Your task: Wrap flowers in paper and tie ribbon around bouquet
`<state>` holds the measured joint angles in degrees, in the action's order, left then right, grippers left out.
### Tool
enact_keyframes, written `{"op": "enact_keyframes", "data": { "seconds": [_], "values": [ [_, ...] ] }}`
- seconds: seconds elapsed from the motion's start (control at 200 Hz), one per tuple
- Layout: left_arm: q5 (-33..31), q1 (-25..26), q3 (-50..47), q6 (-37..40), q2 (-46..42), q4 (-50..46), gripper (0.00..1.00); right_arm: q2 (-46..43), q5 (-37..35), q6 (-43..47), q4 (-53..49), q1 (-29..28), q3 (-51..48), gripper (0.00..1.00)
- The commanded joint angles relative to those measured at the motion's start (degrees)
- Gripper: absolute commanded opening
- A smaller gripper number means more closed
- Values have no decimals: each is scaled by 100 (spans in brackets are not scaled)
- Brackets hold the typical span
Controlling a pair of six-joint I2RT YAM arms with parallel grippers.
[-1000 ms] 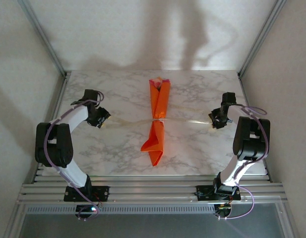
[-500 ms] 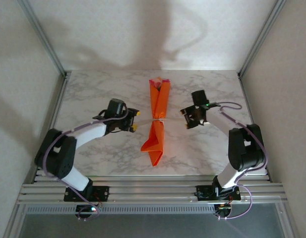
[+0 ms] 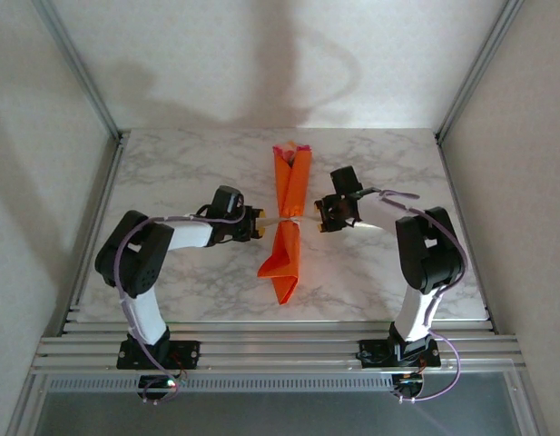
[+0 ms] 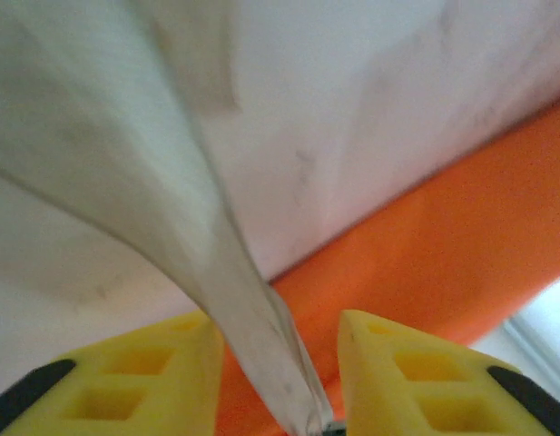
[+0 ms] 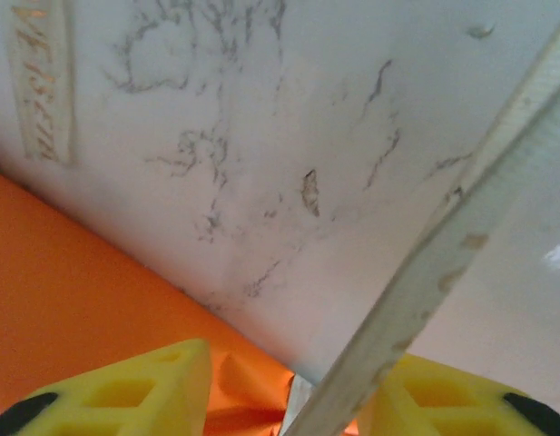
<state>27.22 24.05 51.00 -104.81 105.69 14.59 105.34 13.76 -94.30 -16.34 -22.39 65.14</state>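
Note:
The bouquet [image 3: 293,182] lies lengthwise at the table's middle, an orange paper [image 3: 281,263] cone with the pink flowers [image 3: 291,147] peeping out at its far end. The pale ribbon [image 3: 289,221] crosses its pinched waist. My left gripper [image 3: 260,228] sits just left of that waist and my right gripper [image 3: 321,214] just right of it. In the left wrist view the ribbon [image 4: 171,182] runs down between the parted yellow fingers [image 4: 152,372], with the paper [image 4: 461,236] behind. In the right wrist view the ribbon [image 5: 470,227] slants across the gap beside the right finger [image 5: 443,400], over the paper [image 5: 62,272]. Both grippers stand open.
The marble table [image 3: 189,173] is boxed in by metal frame posts [image 3: 80,68] at the back corners and white walls. An aluminium rail [image 3: 280,350] carrying both arm bases runs along the near edge. Another ribbon stretch [image 5: 42,82] lies flat on the marble.
Both arms have swung inward from the table's sides to the bouquet's waist. The bouquet has not moved.

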Motion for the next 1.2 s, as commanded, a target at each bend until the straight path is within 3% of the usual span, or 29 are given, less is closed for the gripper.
{"op": "enact_keyframes", "data": {
  "seconds": [0.0, 0.05, 0.11, 0.591, 1.196],
  "values": [
    [-57, -71, 135, 14, 54, 114, 11, 108, -42, -5, -102, -3, 157, 26],
    [-76, -98, 93, 24, 10, 138, 0, 83, -107, 80, -228, 2, 199, 13],
    [-70, -144, 36, 34, -42, 175, 0, 45, -182, 139, -305, 30, 214, 0],
    [-165, -817, -379, 822, -1032, -141, 0, -528, -545, 1071, 137, 461, -349, 0],
    [-149, -962, -704, 1049, -1308, -413, 0, -784, -641, 1405, 58, 973, -791, 0]
  ]
}}
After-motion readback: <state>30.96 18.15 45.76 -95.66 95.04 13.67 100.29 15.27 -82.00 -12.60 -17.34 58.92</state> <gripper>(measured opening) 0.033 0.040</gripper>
